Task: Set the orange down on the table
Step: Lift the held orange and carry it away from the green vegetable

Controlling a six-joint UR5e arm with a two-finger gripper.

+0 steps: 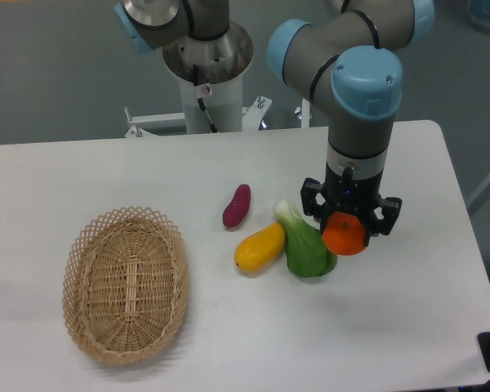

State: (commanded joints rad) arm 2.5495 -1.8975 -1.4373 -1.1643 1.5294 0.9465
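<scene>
The orange is a small round bright-orange fruit held in my gripper, right of the table's middle. The gripper's black fingers close around the orange's upper part from both sides. The orange hangs well above the white table. It looks right beside a green leafy vegetable, but hangs well higher than it.
A green bok-choy-like vegetable, an oblong yellow fruit and a purple sweet potato lie just left of the gripper. An oval wicker basket stands at the front left. The table's right edge is near the gripper.
</scene>
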